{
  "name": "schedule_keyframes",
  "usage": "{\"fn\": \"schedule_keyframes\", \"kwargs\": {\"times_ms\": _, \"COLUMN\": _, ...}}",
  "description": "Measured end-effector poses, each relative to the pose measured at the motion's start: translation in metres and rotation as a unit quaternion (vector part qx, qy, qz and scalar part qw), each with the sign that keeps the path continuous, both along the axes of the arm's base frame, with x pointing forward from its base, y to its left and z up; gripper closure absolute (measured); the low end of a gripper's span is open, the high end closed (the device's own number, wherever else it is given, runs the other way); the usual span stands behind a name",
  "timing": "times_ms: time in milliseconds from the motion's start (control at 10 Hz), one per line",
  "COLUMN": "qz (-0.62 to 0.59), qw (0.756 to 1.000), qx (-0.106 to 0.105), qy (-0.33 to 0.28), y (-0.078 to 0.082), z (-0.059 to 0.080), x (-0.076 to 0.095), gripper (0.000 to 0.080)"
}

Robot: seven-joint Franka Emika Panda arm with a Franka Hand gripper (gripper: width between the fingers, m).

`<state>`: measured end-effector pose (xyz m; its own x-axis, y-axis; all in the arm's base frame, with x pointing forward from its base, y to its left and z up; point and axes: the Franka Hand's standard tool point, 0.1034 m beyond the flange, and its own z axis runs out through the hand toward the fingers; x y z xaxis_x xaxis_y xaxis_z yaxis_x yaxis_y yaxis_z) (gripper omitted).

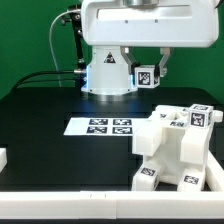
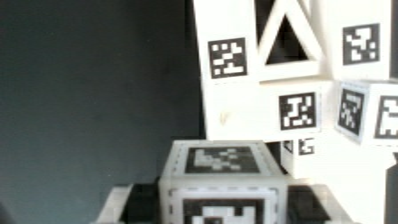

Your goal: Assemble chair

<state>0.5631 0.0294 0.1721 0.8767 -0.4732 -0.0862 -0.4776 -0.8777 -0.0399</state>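
White robot arm on a rounded base

The arm point(image 1: 140, 20) is showing smooth glossy white shells with rounded edges, and its base point(image 1: 107, 72) is glowing faintly blue-white where light is catching the dome. Black cables point(image 1: 68, 38) are running down beside it at the exterior view's left. A silver-grey hand point(image 1: 148, 72) is hanging below the white housing, holding a small white block with black-and-white square tags point(image 1: 146, 77).

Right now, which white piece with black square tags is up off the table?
The small white tagged block, held in the gripper near the robot's white base. The other white tagged chair pieces all rest on the black table or on one another.
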Motion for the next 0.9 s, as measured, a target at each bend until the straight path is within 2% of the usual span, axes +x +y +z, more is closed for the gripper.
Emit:
{"fn": "schedule_keyframes", "kwargs": {"times_ms": 200, "qz": 0.000, "qw": 1.000, "qx": 0.000, "qy": 0.000, "y": 0.000, "z": -0.001, "x": 0.000, "gripper": 0.0515}}
{"fn": "schedule_keyframes", "kwargs": {"times_ms": 300, "qz": 0.003, "qw": 1.000, "qx": -0.007, "qy": 0.001, "y": 0.004, "z": -0.004, "x": 0.000, "gripper": 0.0515}}
{"fn": "schedule_keyframes", "kwargs": {"times_ms": 500, "qz": 0.027, "qw": 0.999, "qx": -0.018, "qy": 0.010, "y": 0.023, "z": -0.018, "x": -0.005, "gripper": 0.0515}}
{"fn": "schedule_keyframes", "kwargs": {"times_ms": 700, "qz": 0.028, "qw": 0.999, "qx": -0.024, "qy": 0.013, "y": 0.022, "z": -0.031, "x": -0.004, "gripper": 0.0515}}
{"fn": "schedule_keyframes", "kwargs": {"times_ms": 900, "qz": 0.029, "qw": 0.999, "qx": -0.025, "qy": 0.013, "y": 0.024, "z": -0.034, "x": -0.004, "gripper": 0.0515}}
